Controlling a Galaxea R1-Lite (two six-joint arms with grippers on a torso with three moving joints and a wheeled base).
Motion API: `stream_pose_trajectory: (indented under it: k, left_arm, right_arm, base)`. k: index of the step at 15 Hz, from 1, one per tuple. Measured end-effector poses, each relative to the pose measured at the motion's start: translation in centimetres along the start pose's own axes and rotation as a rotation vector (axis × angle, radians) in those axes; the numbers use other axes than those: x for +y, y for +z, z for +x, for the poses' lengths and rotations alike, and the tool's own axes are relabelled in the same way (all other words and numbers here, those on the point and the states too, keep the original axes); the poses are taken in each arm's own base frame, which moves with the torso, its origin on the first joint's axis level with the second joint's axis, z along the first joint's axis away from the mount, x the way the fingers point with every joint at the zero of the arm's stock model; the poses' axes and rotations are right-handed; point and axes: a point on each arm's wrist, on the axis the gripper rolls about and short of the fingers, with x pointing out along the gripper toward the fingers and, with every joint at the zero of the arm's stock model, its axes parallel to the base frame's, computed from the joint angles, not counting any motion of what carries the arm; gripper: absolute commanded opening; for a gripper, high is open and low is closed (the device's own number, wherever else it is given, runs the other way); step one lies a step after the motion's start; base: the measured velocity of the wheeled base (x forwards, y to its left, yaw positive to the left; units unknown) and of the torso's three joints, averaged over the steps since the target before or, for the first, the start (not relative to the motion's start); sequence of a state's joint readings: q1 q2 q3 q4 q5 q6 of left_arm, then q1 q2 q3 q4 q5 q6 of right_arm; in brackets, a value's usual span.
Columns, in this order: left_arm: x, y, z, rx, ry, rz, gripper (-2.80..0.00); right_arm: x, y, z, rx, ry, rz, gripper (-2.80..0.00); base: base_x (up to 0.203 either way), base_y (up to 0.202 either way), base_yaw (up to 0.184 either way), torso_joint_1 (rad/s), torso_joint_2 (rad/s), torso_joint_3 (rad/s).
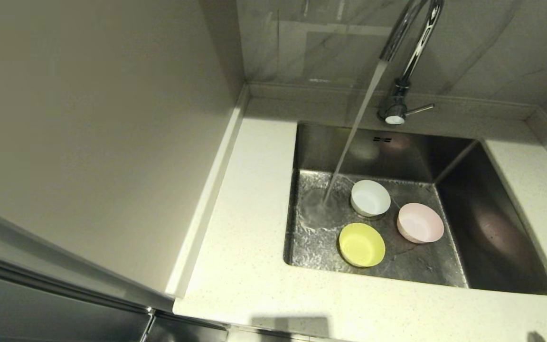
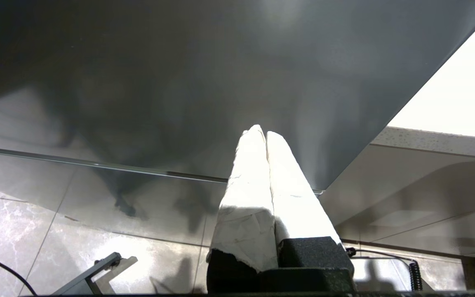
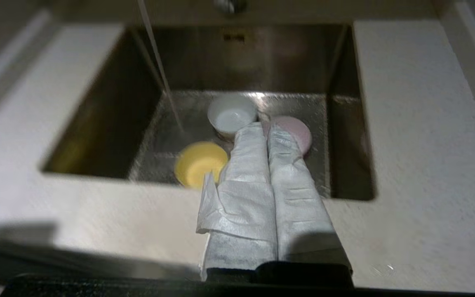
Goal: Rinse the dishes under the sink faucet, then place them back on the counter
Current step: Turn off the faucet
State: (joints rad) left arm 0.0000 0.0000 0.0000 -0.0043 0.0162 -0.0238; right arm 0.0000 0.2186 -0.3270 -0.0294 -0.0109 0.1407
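Three bowls (image 1: pixel 371 198) in sink (image 1: pixel 492 228), water running

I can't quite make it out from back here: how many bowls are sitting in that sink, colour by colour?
White bowl: 1
Yellow bowl: 1
Pale pink bowl: 1
Total: 3 bowls, all on the floor of the sink, none directly under the running water.

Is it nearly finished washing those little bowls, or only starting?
Only starting, it seems. Done: the faucet is running and the white bowl, yellow bowl and pink bowl sit in the sink. In hand: nothing; the right hand is shut in front of the sink, the left hand shut beside the counter. Left: rinsing and returning all three.
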Motion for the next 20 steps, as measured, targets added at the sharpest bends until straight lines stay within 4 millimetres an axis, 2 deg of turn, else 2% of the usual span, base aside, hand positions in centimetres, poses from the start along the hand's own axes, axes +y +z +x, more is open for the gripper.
stream_pose_trajectory:
  k: [2,4,6,8,9,11,14,15,17,20]
  left_arm:
    - [0.0,0.0,0.0,0.000,0.000,0.000,-2.80]
    - [0.0,0.0,0.0,0.000,0.000,0.000,-2.80]
    - [0.0,0.0,0.0,0.000,0.000,0.000,-2.80]
    - [0.0,0.0,0.0,0.000,0.001,0.000,-2.80]
    - [0.0,0.0,0.0,0.000,0.001,-0.001,-2.80]
    - [0.0,0.0,0.0,0.000,0.000,0.000,-2.80]
    - [0.0,0.0,0.0,0.000,0.000,-0.001,-2.80]
    - [0.0,0.0,0.0,0.000,0.000,0.000,-2.80]
    - [0.0,0.0,0.0,0.000,0.000,0.000,-2.80]
    - [0.0,0.0,0.0,0.000,0.000,0.000,-2.80]
  right_arm:
    - [0.7,4.7,2.4,-0.006,-0.008,0.172,-2.80]
    - [1.3,8.6,6.2,0.004,-0.012,0.342,-2.80]
    - [1.7,11.4,11.5,0.018,-0.015,0.480,-2.80]
    - [2.0,12.9,17.4,0.030,-0.017,0.536,-2.80]
    - [2.0,12.8,20.4,0.054,-0.022,0.502,-2.80]
    - [2.1,11.7,25.7,0.099,-0.022,0.310,-2.80]
    - [3.3,9.2,31.9,0.132,0.038,-0.098,-2.80]
    - [4.5,8.5,33.3,0.134,0.070,-0.205,-2.80]
    - [6.2,7.1,35.6,0.135,0.069,-0.313,-2.80]
    - [7.6,4.5,38.5,0.105,0.035,-0.320,-2.80]
  base:
    - [0.000,0.000,0.000,0.000,0.00,0.000]
    - [0.000,0.000,0.000,0.000,0.00,0.000]
    - [0.000,0.000,0.000,0.000,0.00,0.000]
    - [0.000,0.000,0.000,0.000,0.00,0.000]
    - [0.000,0.000,0.000,0.000,0.00,0.000]
    - [0.000,0.000,0.000,0.000,0.00,0.000]
    - [0.000,0.000,0.000,0.000,0.00,0.000]
    - [0.000,0.000,0.000,0.000,0.00,0.000]
    - [0.000,0.000,0.000,0.000,0.00,0.000]
    - [0.000,0.000,0.000,0.000,0.00,0.000]
